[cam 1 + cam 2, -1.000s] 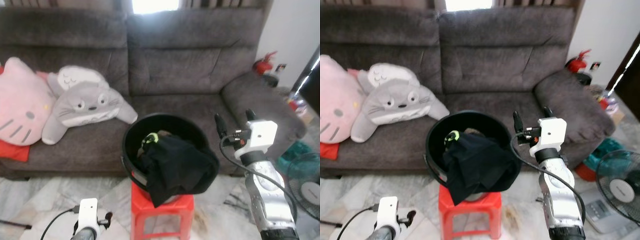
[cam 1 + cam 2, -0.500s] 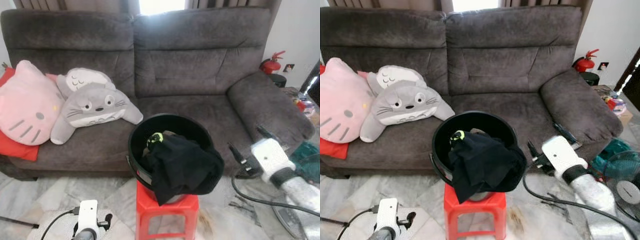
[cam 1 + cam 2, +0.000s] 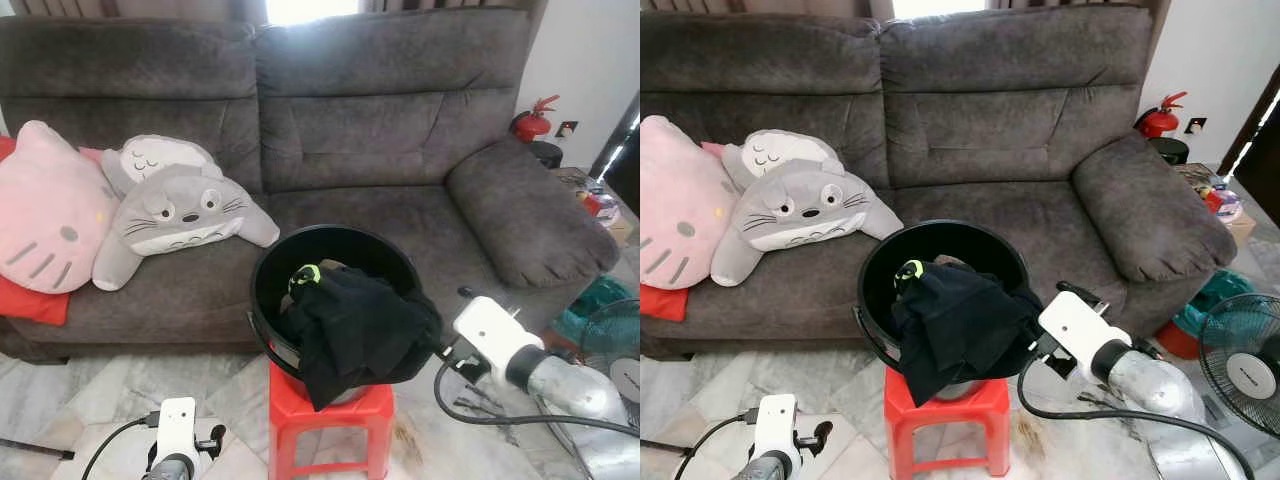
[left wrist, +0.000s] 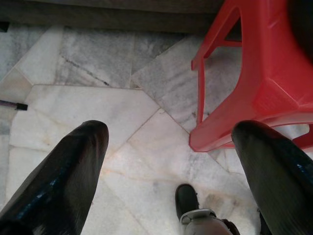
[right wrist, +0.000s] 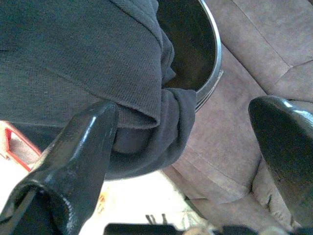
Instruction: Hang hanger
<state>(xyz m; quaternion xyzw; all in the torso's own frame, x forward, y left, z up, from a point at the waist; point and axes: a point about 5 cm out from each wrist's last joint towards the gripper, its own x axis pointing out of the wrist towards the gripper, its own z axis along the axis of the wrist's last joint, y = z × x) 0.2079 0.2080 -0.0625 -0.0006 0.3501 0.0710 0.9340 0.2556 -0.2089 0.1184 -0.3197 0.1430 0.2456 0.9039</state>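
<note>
- Hanger (image 3: 303,275): green tip pokes from the black garment (image 3: 355,330) in your bucket (image 3: 335,245) on the stool (image 3: 330,420).
- Right gripper (image 5: 181,142): wide open, empty, beside the cloth; closing here may snag fabric and tip the bucket.

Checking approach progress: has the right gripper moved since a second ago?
Yes. The right gripper dropped from raised beside the bucket to its rim, nearer the black cloth.

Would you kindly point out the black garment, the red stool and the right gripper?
black garment (image 3: 360,335), left eye view, middle of the draped cloth.
red stool (image 3: 330,412), left eye view, seat's front edge.
right gripper (image 5: 190,147), right wrist view, midway between fingertips.
</note>
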